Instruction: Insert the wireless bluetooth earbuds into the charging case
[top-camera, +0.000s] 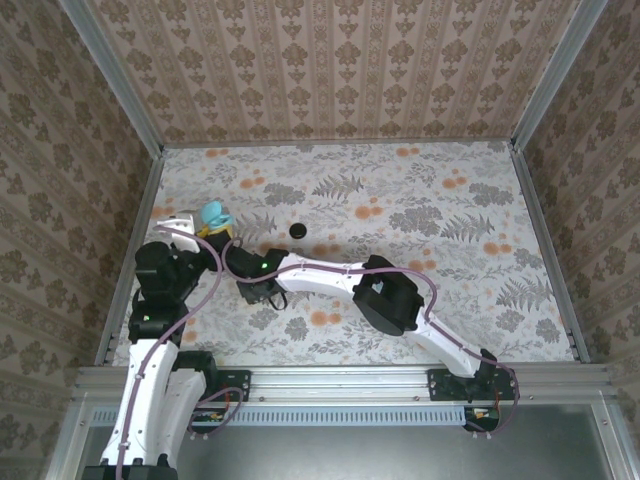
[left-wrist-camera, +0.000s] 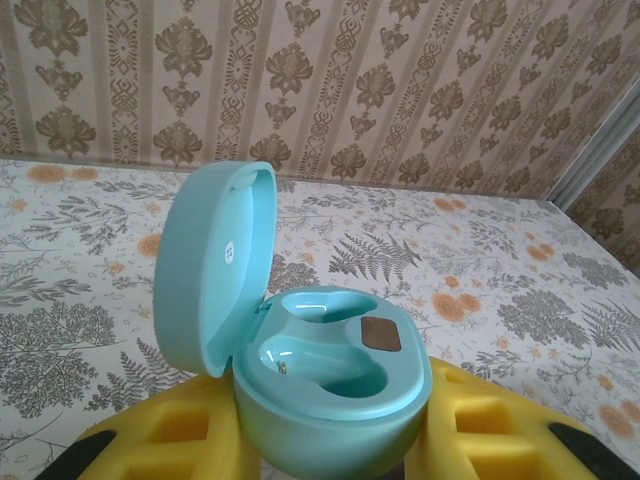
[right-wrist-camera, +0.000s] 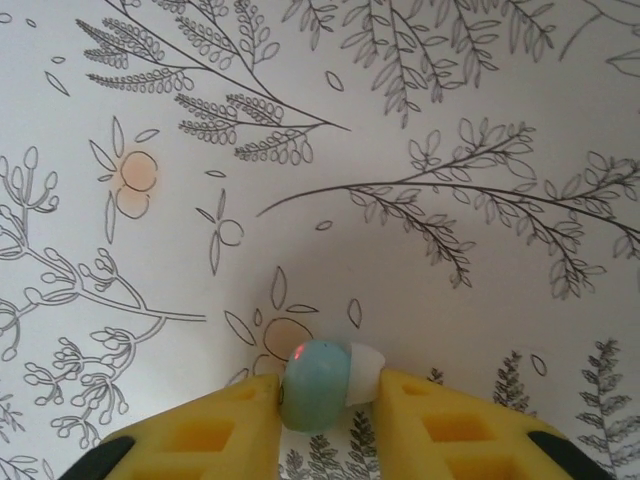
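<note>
1. Right gripper (right-wrist-camera: 322, 402): narrow, pinching a bud (right-wrist-camera: 318, 383) by its sides between yellow fingers (right-wrist-camera: 232, 425). Small red light on the bud, pale tip towards the right of the wrist view.
2. Left gripper (left-wrist-camera: 330, 445): narrow too, clamped around the lower shell of the case (left-wrist-camera: 335, 385), seemingly lifted off the table (left-wrist-camera: 480, 260), far left of the work area in the top view.
3. Done, judging from this: case open, lid (left-wrist-camera: 215, 265) swung up on its left-hand hinge; one bud picked up.
4. Left to do: carrying that bud across to the case, seating it in a well, then the same for a second bud, perhaps closing the lid. Nothing seated in either well, just a dark square patch (left-wrist-camera: 381, 335) on the flat face between them, towards the right. Early to middle of the job, by estimate.
5. Hard to make out:
   - bud just clear of the table or touching it: soft shadow below, no plain gap, cannot tell;
   - which well suits this bud: cannot tell;
   - the patch: contact, sticker or reflection, unclear;
   - whereabouts of a second bud: cannot tell;
   - small black disc (top-camera: 297, 231) on the table beyond both grippers: too small to identify;
   - underside of the case cut off at the bottom edge of the left wrist view.
</note>
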